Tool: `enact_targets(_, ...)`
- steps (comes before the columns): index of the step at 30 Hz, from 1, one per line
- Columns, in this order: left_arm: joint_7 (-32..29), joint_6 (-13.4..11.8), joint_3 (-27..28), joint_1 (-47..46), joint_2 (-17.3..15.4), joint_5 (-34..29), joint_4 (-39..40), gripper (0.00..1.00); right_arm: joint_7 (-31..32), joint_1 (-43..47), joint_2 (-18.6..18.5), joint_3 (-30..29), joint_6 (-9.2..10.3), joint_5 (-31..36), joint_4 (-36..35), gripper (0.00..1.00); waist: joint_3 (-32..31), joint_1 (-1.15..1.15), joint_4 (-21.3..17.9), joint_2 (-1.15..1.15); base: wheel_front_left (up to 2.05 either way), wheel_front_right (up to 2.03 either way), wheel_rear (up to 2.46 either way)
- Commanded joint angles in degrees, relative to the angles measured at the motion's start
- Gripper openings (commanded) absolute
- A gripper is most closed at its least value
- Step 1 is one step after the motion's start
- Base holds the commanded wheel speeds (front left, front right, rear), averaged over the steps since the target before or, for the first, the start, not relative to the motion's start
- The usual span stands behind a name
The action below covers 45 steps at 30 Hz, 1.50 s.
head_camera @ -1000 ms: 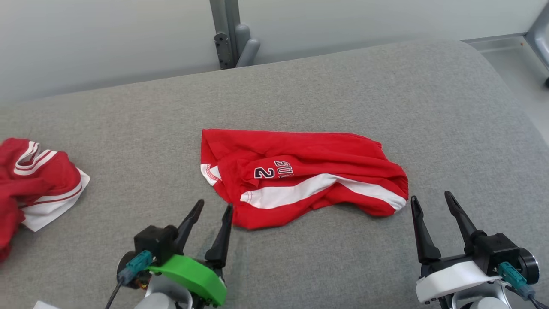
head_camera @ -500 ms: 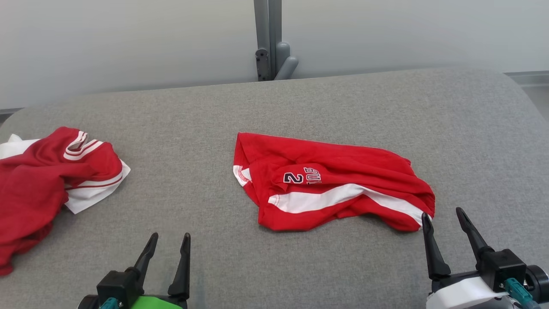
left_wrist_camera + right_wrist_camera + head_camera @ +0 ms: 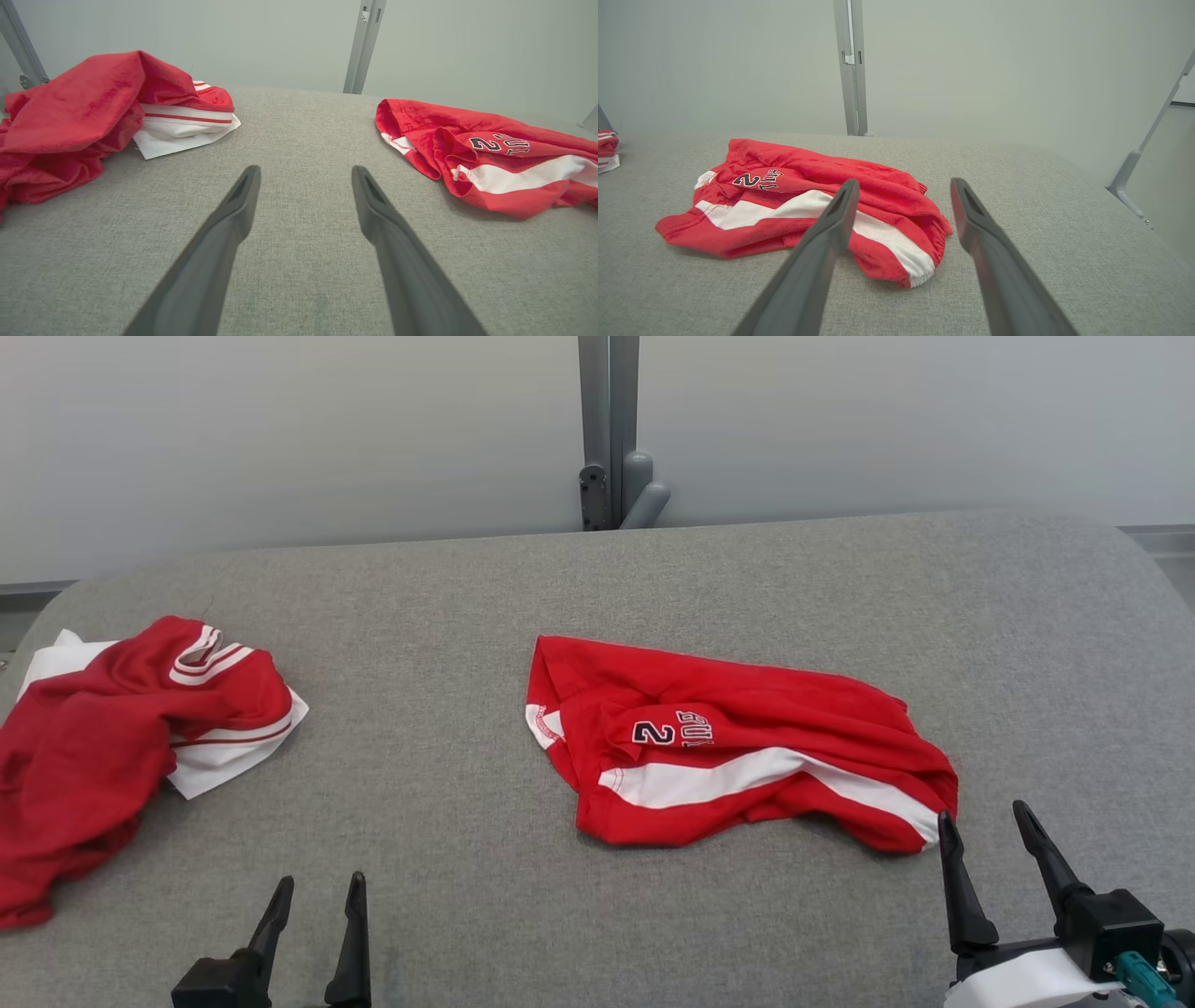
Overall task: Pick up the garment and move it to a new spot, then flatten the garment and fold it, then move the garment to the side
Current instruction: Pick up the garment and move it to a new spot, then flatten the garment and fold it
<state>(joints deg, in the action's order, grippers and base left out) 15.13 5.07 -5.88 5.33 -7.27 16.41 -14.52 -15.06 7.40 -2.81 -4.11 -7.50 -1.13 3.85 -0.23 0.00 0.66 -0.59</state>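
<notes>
you are viewing the rumpled red garment (image 3: 738, 747) with a white stripe, which is lying near the middle of the grey padded surface (image 3: 448, 588), slightly to the right. your right gripper (image 3: 984, 812) is pointing far-ward at the near right, its fingers standing apart with nothing between them and its left fingertip just beside the garment's near right corner. your left gripper (image 3: 320, 880) is sitting at the near left, likewise spread and empty, over bare surface. a second red and white garment (image 3: 121, 737) is lying crumpled at the left edge, well apart from both grippers. a grey post (image 3: 611, 429) is rising beyond the far edge.
</notes>
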Motion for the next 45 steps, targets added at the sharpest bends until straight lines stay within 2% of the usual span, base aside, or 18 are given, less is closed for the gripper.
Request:
enact_targets(1,0.0,0.5,0.6,0.6,0.4,-0.9,0.0,1.00,-0.2,0.6,-0.1,-0.1,0.02,0.3,0.1,1.00,0.0,0.00,0.0,0.59,0.00,0.00,0.00)
enact_targets(10,0.0,2.0,3.3,-0.1,2.2,-2.4,-0.6,1.00,-0.2,0.3,-0.1,0.2,0.02,0.1,0.6,1.00,-0.1,0.00,0.1,0.59,0.00,0.00,0.00)
enact_targets(17,0.0,2.4,3.1,-0.8,3.2,-1.8,-0.4,1.00,-0.2,0.3,-0.1,0.7,0.02,-0.2,0.8,1.00,-0.1,0.00,-0.2,0.59,0.00,0.00,0.00)
enact_targets(21,0.0,2.5,1.1,-2.3,3.6,-1.0,-0.2,1.00,-0.2,-0.7,-0.2,1.7,0.02,-0.2,0.9,1.00,0.1,0.00,-1.5,0.59,0.00,0.00,0.00)
enact_targets(25,-0.4,2.5,-4.4,-5.6,3.7,1.6,-2.0,1.00,-0.2,-1.3,-0.2,2.3,0.02,-0.3,0.6,1.00,0.7,0.00,-3.7,0.59,0.00,0.00,0.00)
enact_targets(28,-3.6,2.5,-8.5,-9.6,3.6,3.8,-2.7,1.00,-0.2,-1.7,-0.2,2.5,0.02,-0.5,0.1,1.00,1.3,0.00,-5.5,0.59,0.00,0.00,0.00)
enact_targets(33,-10.9,2.5,-12.1,-16.2,3.7,5.9,-4.8,1.00,-0.2,-2.7,-0.1,3.2,0.02,-1.3,-0.5,1.00,3.5,0.00,-8.9,0.59,0.00,0.00,0.00)
enact_targets(40,-19.8,1.4,-13.2,-20.4,3.9,8.3,-11.7,1.00,-0.2,-3.1,-0.1,3.9,0.02,-3.0,-0.3,1.00,4.8,0.00,-14.0,0.59,0.00,0.00,0.00)
enact_targets(45,-21.9,0.8,-12.7,-21.1,3.7,9.6,-14.4,1.00,-0.2,-2.9,-0.1,3.6,0.02,-3.6,-0.1,1.00,5.1,0.00,-15.6,0.59,0.00,0.00,0.00)
